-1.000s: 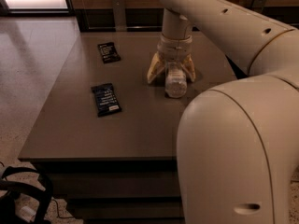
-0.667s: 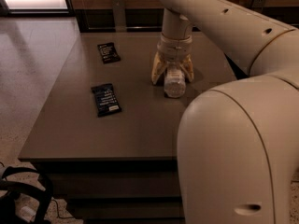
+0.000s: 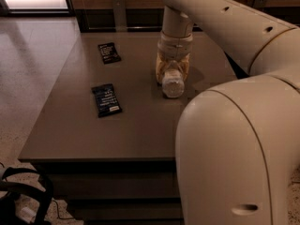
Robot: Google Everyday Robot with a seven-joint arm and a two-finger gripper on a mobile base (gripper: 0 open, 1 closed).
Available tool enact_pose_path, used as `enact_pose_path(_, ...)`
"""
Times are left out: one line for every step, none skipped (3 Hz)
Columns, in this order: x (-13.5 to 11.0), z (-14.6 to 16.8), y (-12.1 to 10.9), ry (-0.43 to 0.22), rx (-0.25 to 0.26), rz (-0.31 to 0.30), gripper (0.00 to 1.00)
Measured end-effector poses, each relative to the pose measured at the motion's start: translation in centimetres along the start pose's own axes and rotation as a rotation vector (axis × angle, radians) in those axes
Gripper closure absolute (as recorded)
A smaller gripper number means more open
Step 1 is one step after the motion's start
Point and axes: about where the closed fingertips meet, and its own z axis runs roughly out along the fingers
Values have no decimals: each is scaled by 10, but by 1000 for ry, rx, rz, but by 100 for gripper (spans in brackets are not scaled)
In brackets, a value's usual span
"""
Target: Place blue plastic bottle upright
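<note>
- Lying low on the far part of the bench, not yet upright: the blue plastic bottle, one round end turned toward the camera. Well apart from the dark blue wrapper and from the black packet farther back.
- Reaching straight down onto it from the arm: the pincer, narrowed to the bottle's width, fingers pressed against either flank and apparently gripping.
- Judged as the step in hand: securing the hold before tipping the bottle up.
- Make sure of a firm but gentle squeeze first; thin smooth plastic probably slips when held loosely and dents when crushed.
- Lift only enough to free the body from the bench, then turn the wrist slowly until cap sits above base.
- Cannot tell which end faces the camera, so check that before choosing the direction of the turn.
- Lower until the base rests flat, ease the fingers apart, and withdraw straight up to avoid nudging a slim, tippy shape.
- Against a second ago: fingers then splayed well outside the bottle, now drawn in against it. Bottle in much the same spot; wrapper and packet unmoved.
</note>
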Motion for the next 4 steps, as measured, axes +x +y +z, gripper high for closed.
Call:
enact_pose_path(-5, -12, -6, -42, 4, -17, 100)
enact_pose_path(-6, -43, -25, -125, 19, -39, 100)
enact_pose_path(-3, -77, -47, -226, 5, -68, 100)
enact_pose_path(3, -105, -67, -345, -44, -127, 100)
